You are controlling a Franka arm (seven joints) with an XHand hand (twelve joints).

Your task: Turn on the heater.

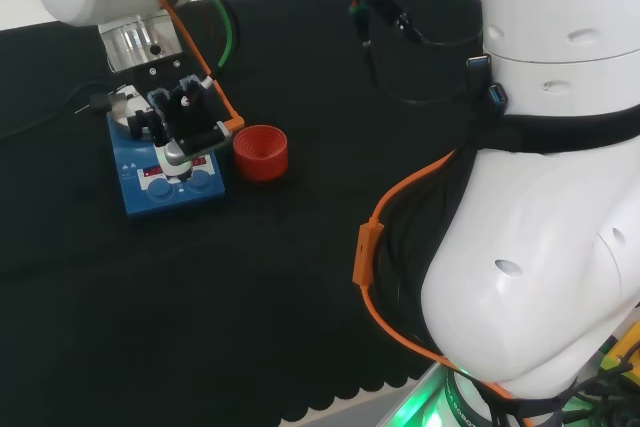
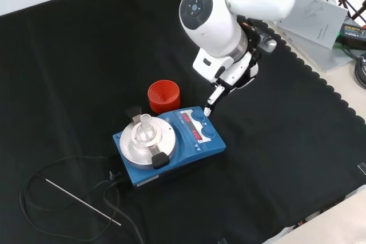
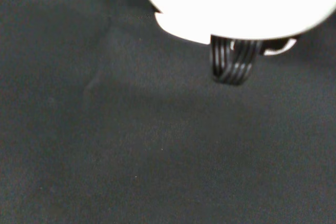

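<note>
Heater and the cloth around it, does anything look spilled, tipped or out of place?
Nothing stands out. The blue heater sits flat, the red ribbed ring stands upright beside it, no spill shows, and the hand reaches toward the knobs.

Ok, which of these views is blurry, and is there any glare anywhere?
Wrist view: a blurred white part of the hand over dim cloth. Front view: evenly lit, the heater's metal plate shines. Head view: green glow at the arm's base.

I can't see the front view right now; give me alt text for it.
The black and white hand reaches down with a straight finger at the knobs of the blue heater with a round metal plate. A red ribbed ring stands just behind the heater on the black cloth.
</note>
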